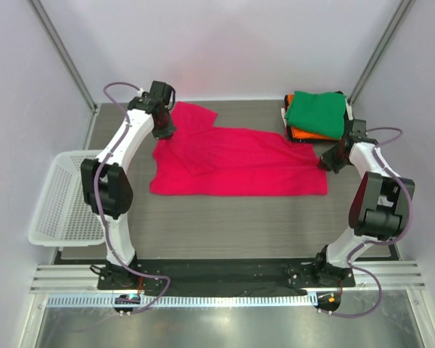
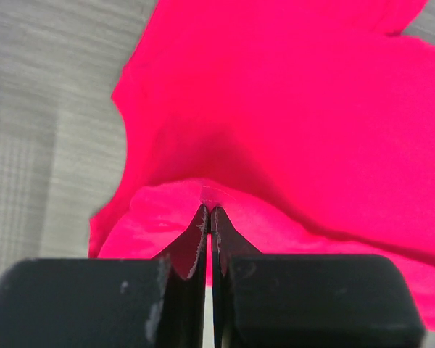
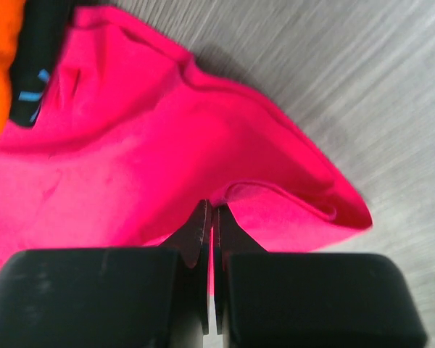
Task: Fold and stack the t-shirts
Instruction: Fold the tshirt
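A bright pink-red t-shirt [image 1: 239, 163] lies spread across the middle of the grey table, one sleeve pointing to the far left. My left gripper [image 1: 167, 133] is shut on its far left edge; the left wrist view shows cloth pinched at the fingertips [image 2: 209, 208] and the pink-red t-shirt [image 2: 297, 109] beyond. My right gripper [image 1: 325, 164] is shut on the shirt's right edge, with a fold of the pink-red t-shirt [image 3: 167, 138] caught between its tips [image 3: 212, 208]. A stack of folded t-shirts, green [image 1: 317, 112] on top and orange [image 1: 308, 135] below, sits at the far right.
A white mesh basket [image 1: 61, 199] hangs off the table's left edge. The folded stack's orange [image 3: 0, 65] and dark [image 3: 47, 43] layers lie close to my right gripper. Bare grey tabletop [image 1: 232, 221] runs along the near side.
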Controlling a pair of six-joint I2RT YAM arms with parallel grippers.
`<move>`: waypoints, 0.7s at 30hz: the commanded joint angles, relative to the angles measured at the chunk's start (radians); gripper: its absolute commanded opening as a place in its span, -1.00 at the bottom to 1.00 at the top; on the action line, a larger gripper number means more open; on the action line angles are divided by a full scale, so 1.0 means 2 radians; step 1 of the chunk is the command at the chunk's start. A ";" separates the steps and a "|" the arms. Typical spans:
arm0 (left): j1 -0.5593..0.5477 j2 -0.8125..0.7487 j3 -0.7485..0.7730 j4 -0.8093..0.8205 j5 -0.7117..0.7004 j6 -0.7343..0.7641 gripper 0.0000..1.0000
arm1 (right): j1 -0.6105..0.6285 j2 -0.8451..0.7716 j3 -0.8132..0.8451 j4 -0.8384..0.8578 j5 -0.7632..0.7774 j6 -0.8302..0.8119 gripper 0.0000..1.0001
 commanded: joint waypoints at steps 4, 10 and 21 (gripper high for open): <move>0.016 0.037 0.071 -0.009 0.018 0.032 -1.00 | -0.001 0.033 0.027 0.026 0.021 0.004 -0.97; 0.029 0.069 0.085 0.000 0.018 0.033 -0.99 | 0.006 0.074 0.040 0.036 0.019 0.007 -0.98; 0.055 0.069 0.135 -0.046 0.046 0.022 0.55 | 0.005 0.072 0.138 -0.043 0.029 -0.047 0.99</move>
